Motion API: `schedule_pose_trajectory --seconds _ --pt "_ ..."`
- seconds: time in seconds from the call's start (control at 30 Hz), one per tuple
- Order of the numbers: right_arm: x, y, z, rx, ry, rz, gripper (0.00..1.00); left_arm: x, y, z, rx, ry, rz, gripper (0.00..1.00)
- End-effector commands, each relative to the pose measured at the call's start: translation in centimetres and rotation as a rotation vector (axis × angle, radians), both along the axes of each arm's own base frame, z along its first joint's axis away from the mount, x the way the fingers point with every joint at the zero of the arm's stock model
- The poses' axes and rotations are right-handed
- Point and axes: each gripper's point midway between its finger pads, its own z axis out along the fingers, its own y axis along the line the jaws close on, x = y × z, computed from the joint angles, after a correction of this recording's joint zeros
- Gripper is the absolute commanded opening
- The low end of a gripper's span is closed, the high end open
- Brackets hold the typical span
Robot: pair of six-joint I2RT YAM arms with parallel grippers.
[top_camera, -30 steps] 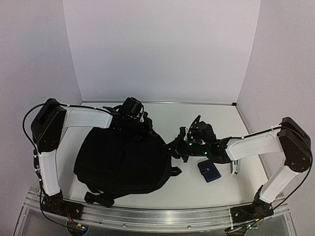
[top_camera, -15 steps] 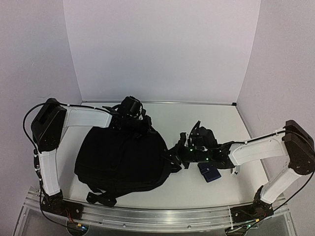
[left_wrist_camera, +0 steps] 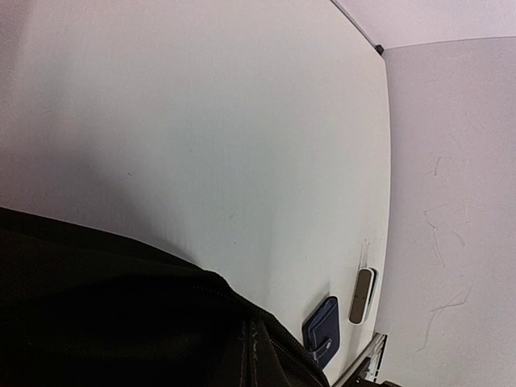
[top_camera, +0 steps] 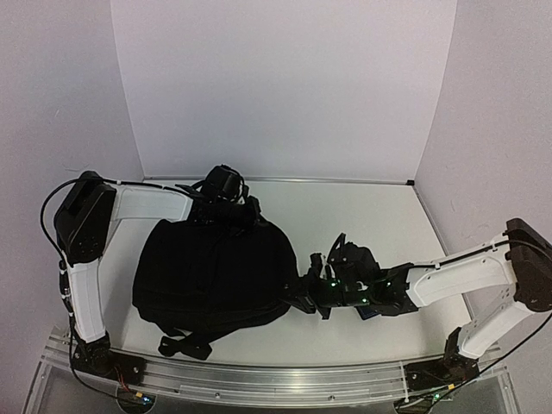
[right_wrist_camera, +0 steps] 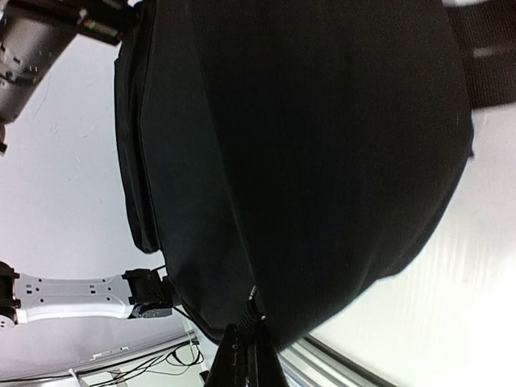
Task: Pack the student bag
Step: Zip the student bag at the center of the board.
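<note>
Here we go: the backpack [top_camera: 211, 276] is the big thing on show, a slumped black mound lying flat on the white worktop [top_camera: 345, 216], and everything reads off it. Behind the backpack the worktop runs bare and matte up to a dark strip at the foot of the back wall [top_camera: 276, 86], plain and pale, with side walls closing in on either hand. On the near side of the backpack, past its loose straps [top_camera: 183, 345], a metal rail [top_camera: 285, 379] edges the worktop and carries both arm bases. The left arm [top_camera: 151, 203] reaches over to the backpack's far edge, and the left fingers [top_camera: 240, 214] sit right on that edge, pressed together; black on black, so I cannot tell whether fabric is caught between them. At the backpack's right edge the right arm [top_camera: 448, 272] stretches in low, and the right fingers [right_wrist_camera: 235, 363] are closed tight, pinching the backpack's rim where the fabric bunches to a point. Right of the backpack, the left wrist view picks up a small dark-blue wallet [left_wrist_camera: 321, 330] lying flat just beside it, and beyond that a small pale oblong thing [left_wrist_camera: 364, 295] near the right-hand wall [left_wrist_camera: 451, 201], which shows faint scuffs and hairline marks.
</note>
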Motion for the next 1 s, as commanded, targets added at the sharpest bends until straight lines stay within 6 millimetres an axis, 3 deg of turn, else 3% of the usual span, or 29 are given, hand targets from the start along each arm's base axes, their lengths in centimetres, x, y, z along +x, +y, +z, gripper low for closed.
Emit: schedule_pose_trajectory --seconds 0.0,0.07,0.2,0.3,0.57,0.73,0.97 --pt "-0.4 0.3 1.2 0.028 -0.007 -0.014 0.0 3.2 0.1 4.1 -0.038 -0.167 0.012 0.0" --pt "-0.1 0.3 1.1 0.021 -0.017 -0.025 0.0 2.1 -0.4 5.0 -0.038 -0.175 -0.059 0.08" --pt "0.2 0.9 0.8 0.011 -0.026 -0.022 0.0 -1.4 -0.9 5.9 0.026 -0.165 -0.159 0.48" --pt "0.3 1.2 0.7 0.007 -0.029 -0.014 0.0 -4.3 -1.1 5.6 0.054 -0.13 -0.233 0.67" --pt "0.4 1.3 0.6 0.004 -0.032 -0.012 0.0 -12.8 -3.1 3.7 0.13 -0.005 -0.48 0.73" --pt "0.4 1.1 0.7 0.005 -0.031 -0.018 0.0 -14.2 -2.4 2.2 0.242 0.041 -0.484 0.73" --pt "0.4 0.9 0.7 0.005 -0.033 -0.023 0.0 -16.6 -4.5 1.5 0.216 0.068 -0.563 0.74"
